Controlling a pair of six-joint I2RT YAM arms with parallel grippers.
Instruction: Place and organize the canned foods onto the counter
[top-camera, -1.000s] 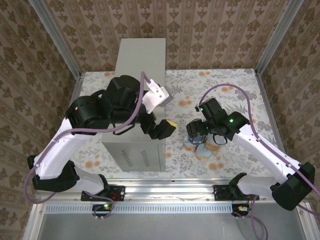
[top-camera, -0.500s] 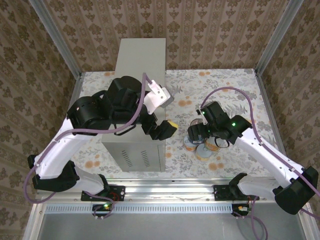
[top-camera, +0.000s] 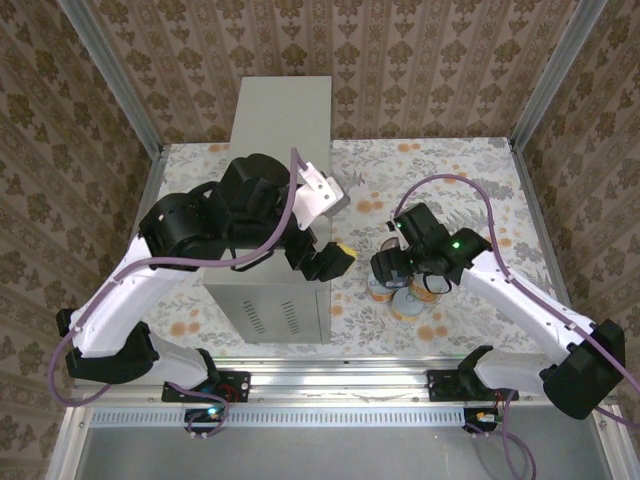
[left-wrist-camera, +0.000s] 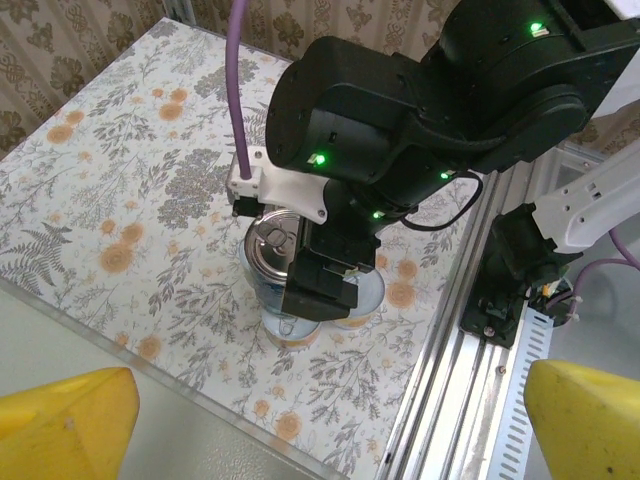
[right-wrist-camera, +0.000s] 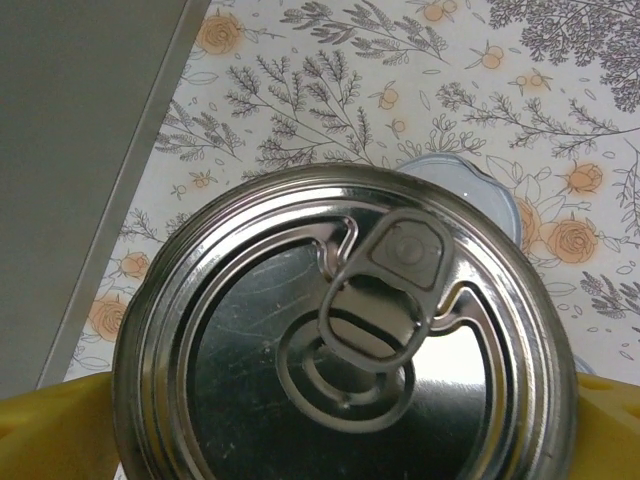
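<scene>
so on the left there's the grey counter (top-camera: 280, 115), a tall metal box with vent slots on its near face, and the left arm is draped across the top of it. The left gripper (top-camera: 330, 260) hangs off the box's right edge near the front, yellow fingertips (left-wrist-camera: 65, 425) spread wide with nothing between them, just floral floor (top-camera: 450, 180) below. Moving right, the cans are all bunched together on that floor just beside the counter, none on top of it. The tall blue-label can (left-wrist-camera: 272, 240) stands upright, long axis straight up and down, silver pull-tab lid facing the ceiling, with the tab lying diagonally across it in the right wrist view. The shorter orange-label cans (top-camera: 412, 303) sit upright too, pale lids up, pressed in around it. The right gripper (top-camera: 388, 268) is directly above the tall can, jaws wide apart with one yellow pad (right-wrist-camera: 60, 420) on either side of the rim. Can't tell if the pads actually touch it.
</scene>
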